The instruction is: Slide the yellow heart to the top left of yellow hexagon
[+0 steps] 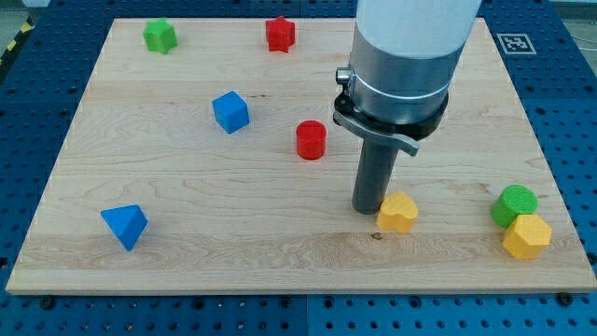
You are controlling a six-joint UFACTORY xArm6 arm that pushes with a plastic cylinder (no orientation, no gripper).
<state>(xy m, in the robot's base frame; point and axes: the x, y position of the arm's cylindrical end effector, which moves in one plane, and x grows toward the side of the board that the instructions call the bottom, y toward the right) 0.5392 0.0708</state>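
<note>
Tip (368, 211) touching left edge of yellow heart block (397, 212); yellow hexagon block (527, 235) well apart, view's right; no fingers on rod.

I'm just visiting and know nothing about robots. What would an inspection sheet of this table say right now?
Surface: wooden board on a blue perforated bench.
Job's things: yellow heart touching my tip on its left; yellow hexagon at the view's right, against a green cylinder.
Clutter: red cylinder, blue cube, blue triangular block, green block, red block.
Claw: none; a straight dark rod.
Cables: nothing seen.
Surroundings: printed marker tag at the board's top right corner.
</note>
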